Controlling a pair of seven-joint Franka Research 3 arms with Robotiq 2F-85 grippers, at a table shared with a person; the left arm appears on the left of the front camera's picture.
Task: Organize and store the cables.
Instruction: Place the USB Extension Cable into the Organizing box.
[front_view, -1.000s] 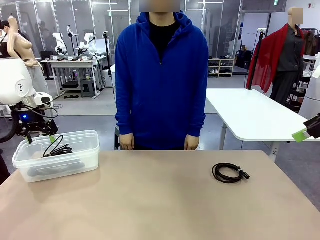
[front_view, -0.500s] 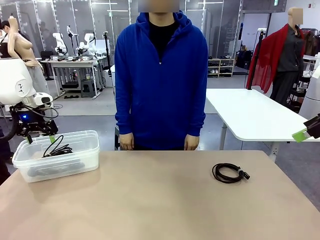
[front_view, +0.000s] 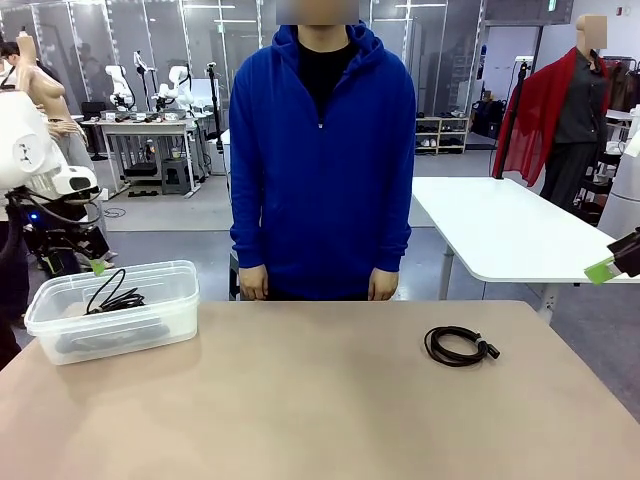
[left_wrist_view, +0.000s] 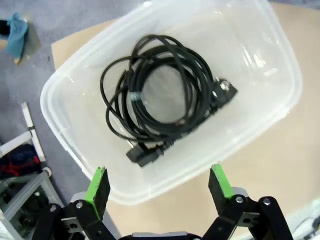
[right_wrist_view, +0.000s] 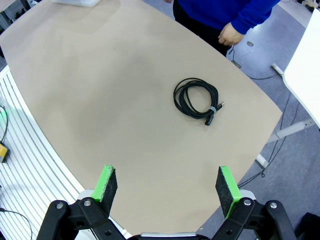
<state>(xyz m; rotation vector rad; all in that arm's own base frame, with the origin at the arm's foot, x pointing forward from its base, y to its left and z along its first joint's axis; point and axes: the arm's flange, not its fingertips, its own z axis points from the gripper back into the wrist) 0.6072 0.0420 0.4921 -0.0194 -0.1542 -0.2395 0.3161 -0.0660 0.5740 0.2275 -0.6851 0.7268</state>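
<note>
Cables (left_wrist_view: 200, 85) in tub (left_wrist_view: 57, 125) under open left pincer (left_wrist_view: 157, 172) — lone coil (right_wrist_view: 179, 97) below open right pincer (right_wrist_view: 166, 172)

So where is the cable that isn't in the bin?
Front view: the loose cable lies on the table's right half, toward the person's side, far from the bin at the left.

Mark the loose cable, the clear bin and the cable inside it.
loose cable (right_wrist_view: 209, 119), right wrist view, on its plug end.
clear bin (left_wrist_view: 265, 70), left wrist view, on its bare floor.
stored cable (left_wrist_view: 144, 154), left wrist view, on its lower plug.
</note>
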